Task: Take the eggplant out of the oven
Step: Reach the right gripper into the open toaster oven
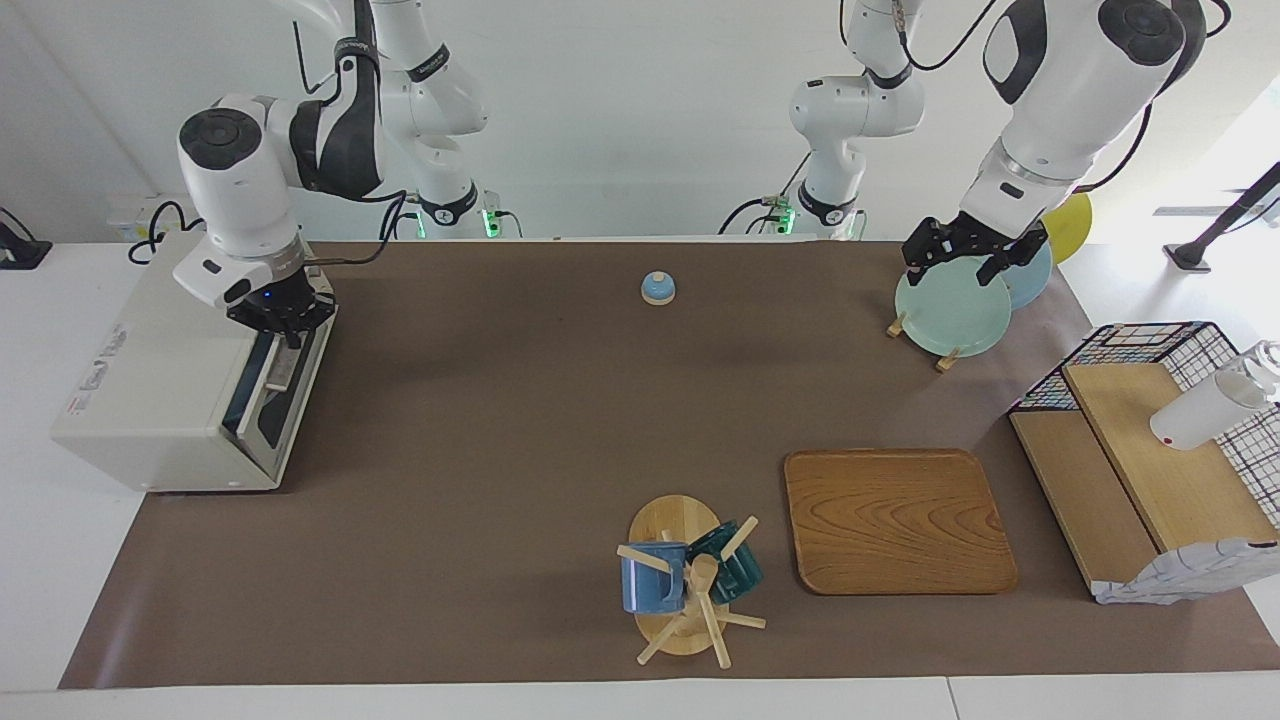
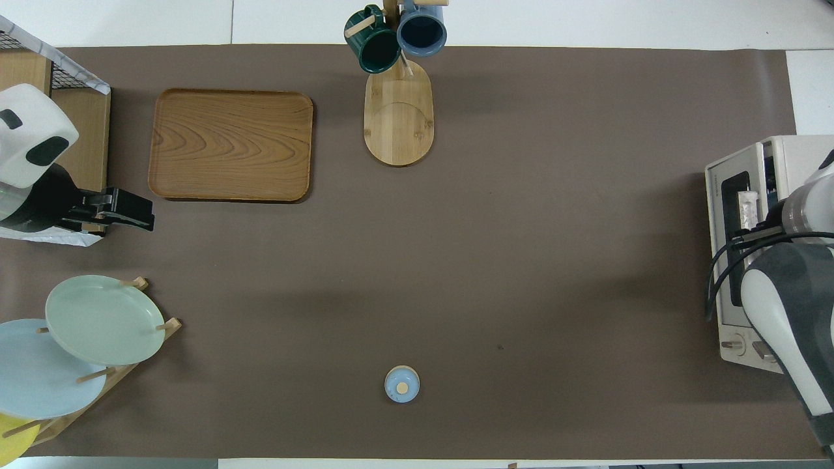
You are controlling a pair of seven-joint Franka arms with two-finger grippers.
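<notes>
The cream-white oven (image 1: 150, 380) stands at the right arm's end of the table, its dark glass door (image 1: 262, 405) up and facing the table's middle. It also shows in the overhead view (image 2: 775, 156). The eggplant is hidden. My right gripper (image 1: 283, 328) is down at the top edge of the door, at the metal bar handle (image 1: 281, 370); its own wrist covers it in the overhead view. My left gripper (image 1: 962, 262) is open and empty over the table between the plate rack and the wooden tray; it also shows in the overhead view (image 2: 133, 218).
A plate rack (image 1: 950, 305) with pale green and blue plates, a wire-and-wood rack (image 1: 1130, 470) and a white bottle (image 1: 1205, 410) are at the left arm's end. A wooden tray (image 1: 895, 520), a mug tree (image 1: 685, 575) and a small blue bell (image 1: 658, 288) stand mid-table.
</notes>
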